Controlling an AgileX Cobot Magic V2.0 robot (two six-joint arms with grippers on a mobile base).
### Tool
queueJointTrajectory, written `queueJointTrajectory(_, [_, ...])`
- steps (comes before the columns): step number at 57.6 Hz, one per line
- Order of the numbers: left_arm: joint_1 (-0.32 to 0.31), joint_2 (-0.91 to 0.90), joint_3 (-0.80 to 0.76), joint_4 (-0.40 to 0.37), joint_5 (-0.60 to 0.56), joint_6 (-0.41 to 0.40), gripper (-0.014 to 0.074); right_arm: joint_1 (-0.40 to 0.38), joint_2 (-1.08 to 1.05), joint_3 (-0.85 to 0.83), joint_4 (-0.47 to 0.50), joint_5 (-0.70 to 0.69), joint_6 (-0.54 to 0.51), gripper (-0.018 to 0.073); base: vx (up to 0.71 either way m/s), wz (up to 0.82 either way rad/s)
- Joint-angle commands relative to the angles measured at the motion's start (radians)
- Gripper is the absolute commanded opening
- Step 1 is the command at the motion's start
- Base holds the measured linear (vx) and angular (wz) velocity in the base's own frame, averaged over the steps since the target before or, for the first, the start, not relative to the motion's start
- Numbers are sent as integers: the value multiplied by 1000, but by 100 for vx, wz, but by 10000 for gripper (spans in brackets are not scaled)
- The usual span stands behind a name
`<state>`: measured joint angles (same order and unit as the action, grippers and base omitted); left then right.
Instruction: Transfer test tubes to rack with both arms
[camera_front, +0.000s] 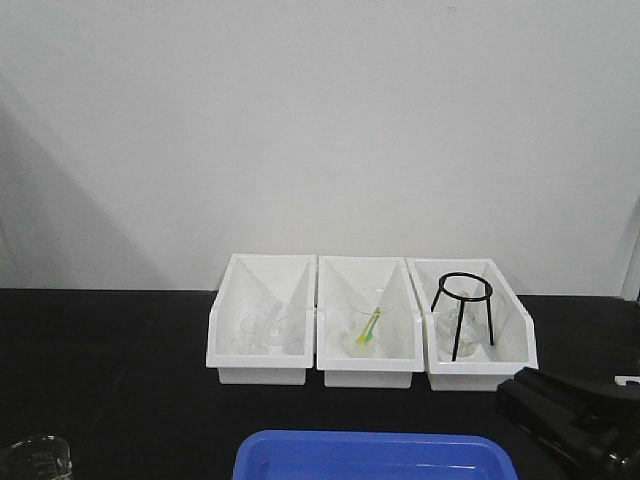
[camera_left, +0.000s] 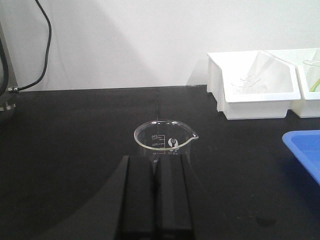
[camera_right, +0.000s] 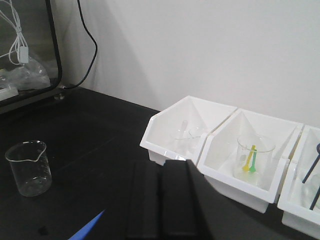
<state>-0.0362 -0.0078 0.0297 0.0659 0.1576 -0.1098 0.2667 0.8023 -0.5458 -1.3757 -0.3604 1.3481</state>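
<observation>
Both pincers, the left pincer (camera_left: 156, 172) and right pincer (camera_right: 162, 197), sit closed and empty over the black counter (camera_left: 65, 135), likely parked, while clear glassware leans in the leftmost white bin (camera_right: 165, 127) beside a beaker (camera_right: 29, 167); only a sliver of the rack is visible.

The left tool (camera_left: 156, 192) is seen from its own wrist camera with its two black fingers (camera_left: 137, 195) pressed flat together, nothing held between them, and is pointed level over the dark surface (camera_left: 65, 150). The right tool (camera_right: 161, 200) is likewise closed and empty, its fingers (camera_right: 142, 200) side by side. In the front view, only part of the right arm (camera_front: 575, 410) is shown, low at the lower right corner.
</observation>
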Motion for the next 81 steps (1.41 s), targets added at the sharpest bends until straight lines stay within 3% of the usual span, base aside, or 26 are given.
queueJointTrajectory(1, [2, -19, 27, -7, -87, -7, -15, 0, 8, -29, 72, -5, -22, -7, 0, 0])
queueJointTrajectory(5, [2, -19, 27, -7, -87, -7, -15, 0, 25, -24, 203, 2, -130, -7, 0, 0])
queueJointTrajectory(7, [2, -19, 27, -7, -87, -7, -15, 0, 29, -17, 316, 9, -210, -7, 0, 0])
queueJointTrajectory(10, [2, -19, 27, -7, -87, -7, -15, 1, 36, 1, 508, 42, -390, -7, 0, 0])
queueJointTrajectory(16, [2, -19, 27, -7, -87, -7, -15, 1, 21, 50, 1003, 193, -828, -7, 0, 0])
queueJointTrajectory(18, [2, -19, 27, -7, -87, -7, -15, 1, -5, 62, 1115, 268, -950, -7, 0, 0])
queueJointTrajectory(22, [2, -19, 27, -7, -87, -7, -15, -1, -76, 98, 1230, 379, -1150, -7, 0, 0])
queueJointTrajectory(26, [2, -19, 27, -7, -87, -7, -15, -1, -163, 162, 1247, 394, -1257, -7, 0, 0])
queueJointTrajectory(29, [2, -19, 27, -7, -87, -7, -15, -10, -238, 220, 1247, 372, -1276, -7, 0, 0])
queueJointTrajectory(39, [2, -19, 27, -7, -87, -7, -15, -170, -479, 449, 1277, 298, -1180, -7, 0, 0])
queueJointTrajectory(49, [2, -19, 27, -7, -87, -7, -15, -305, -730, 591, 1274, 354, -1174, -7, 0, 0])
queueJointTrajectory(55, [2, -19, 27, -7, -87, -7, -15, -319, -828, 587, 1250, 482, -1174, -7, 0, 0])
queueJointTrajectory(81, [2, -20, 27, -7, -88, -7, -15, -312, -821, 587, 1216, 482, -1170, -7, 0, 0])
